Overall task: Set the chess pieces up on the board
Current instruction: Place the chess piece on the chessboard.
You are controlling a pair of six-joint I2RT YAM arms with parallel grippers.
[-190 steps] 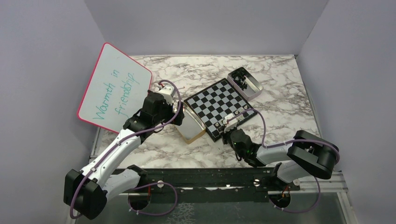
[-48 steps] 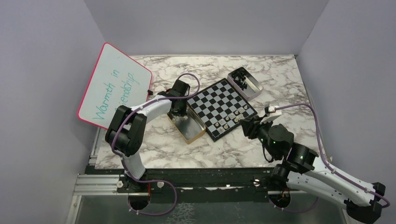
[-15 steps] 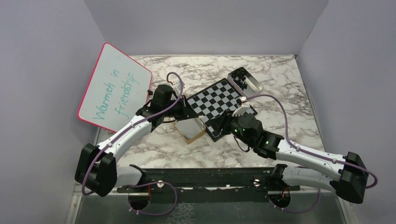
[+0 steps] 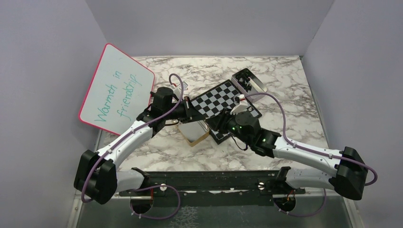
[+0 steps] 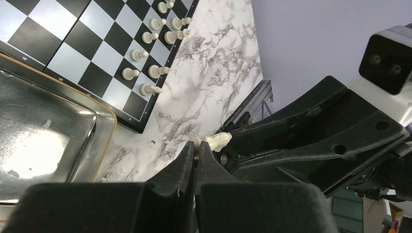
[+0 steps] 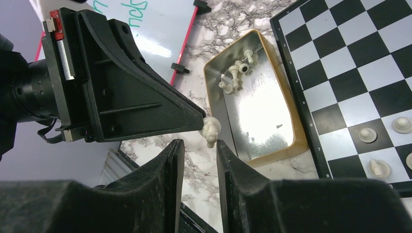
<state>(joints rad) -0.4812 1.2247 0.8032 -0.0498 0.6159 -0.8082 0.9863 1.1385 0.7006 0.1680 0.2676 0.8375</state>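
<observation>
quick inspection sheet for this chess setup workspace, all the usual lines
surface: marble-patterned table, no spills seen
job's things: board lies askew; white pieces stand in two rows along one edge; spare white pieces lie in the gold-rimmed tin beside it
clutter: second tin at the board's far corner, holding dark pieces; pink-framed whiteboard with writing
grippers: left gripper shut on a single white piece; right gripper has its fingers open, just short of that piece
cables: purple cables loop along both arms
surroundings: plain walls; mounting rail at the near edge
</observation>
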